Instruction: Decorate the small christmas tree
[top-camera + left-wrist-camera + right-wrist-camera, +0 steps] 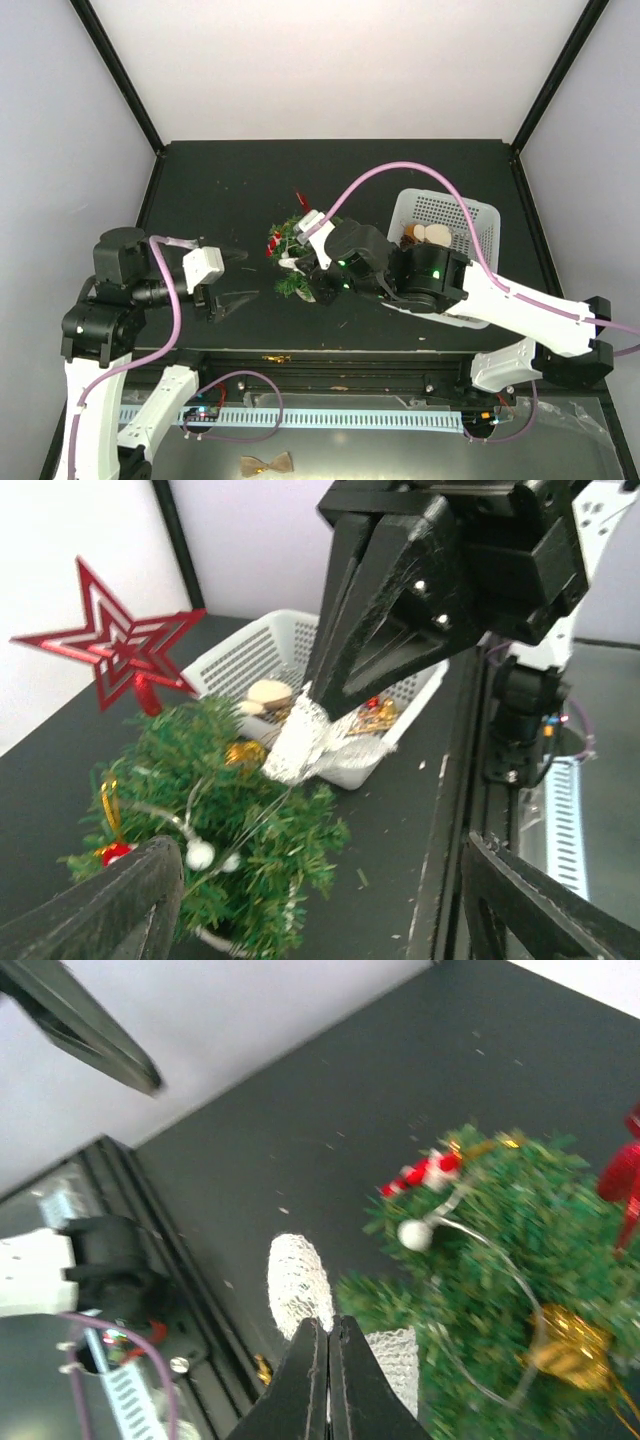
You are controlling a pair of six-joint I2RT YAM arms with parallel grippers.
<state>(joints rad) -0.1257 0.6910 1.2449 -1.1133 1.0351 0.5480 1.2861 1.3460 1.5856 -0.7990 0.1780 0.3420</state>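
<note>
Green, bristly branches make the small christmas tree (220, 830) look soft and springy. I judge it light and easy to tip, so I'd steady it low, at the base. It stands upright mid-table near the basket (240, 655), long axis vertical, with the red star (120, 645) on top. My right gripper (328, 1328) pinches a white mesh ribbon (298, 1280) just beside the foliage. My left gripper (232, 275) hangs spread and empty.
</note>
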